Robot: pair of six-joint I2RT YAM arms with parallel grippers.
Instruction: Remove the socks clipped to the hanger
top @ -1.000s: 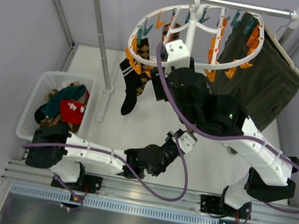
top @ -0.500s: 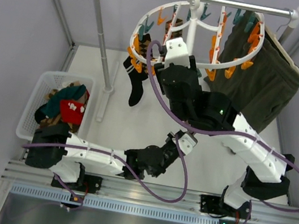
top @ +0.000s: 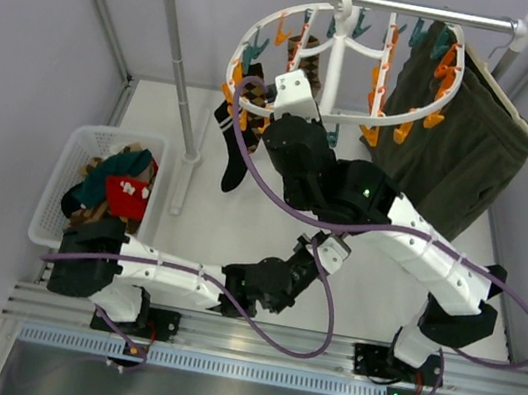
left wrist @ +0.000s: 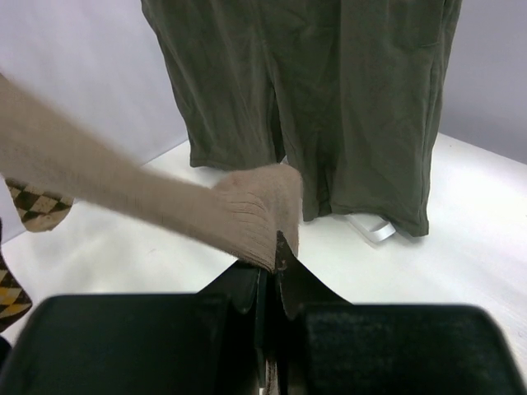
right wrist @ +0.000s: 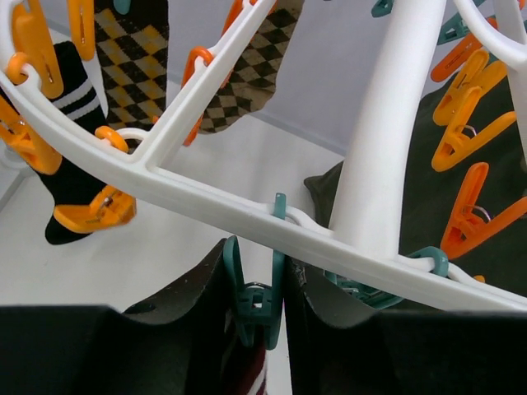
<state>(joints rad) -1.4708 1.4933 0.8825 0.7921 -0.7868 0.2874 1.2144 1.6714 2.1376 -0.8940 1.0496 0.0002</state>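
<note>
Right gripper [right wrist: 257,276] pinches a teal clip [right wrist: 251,303]; clip axis vertical, hung under the hanger [right wrist: 206,202] crossbar at 12 o'clock. Clipped socks [right wrist: 136,58] lie at 10–11 o'clock. Right arm reaches high, nearer; left gripper [left wrist: 270,262] sits low, clamped on a tan sock [left wrist: 165,206] running to 9 o'clock

The left end effector [left wrist: 270,267] has its two dark fingers pinched together on the ribbed cuff of a tan sock [left wrist: 189,206], in front of the dark olive shorts [left wrist: 329,99] and just below their hem. The sock stretches up to the left of the shorts, blurred. Farther left of the shorts, a brown argyle sock [left wrist: 37,206] shows at the edge. A small white piece [left wrist: 370,229] lies on the white tabletop [left wrist: 469,222] beneath the shorts' hem.
</note>
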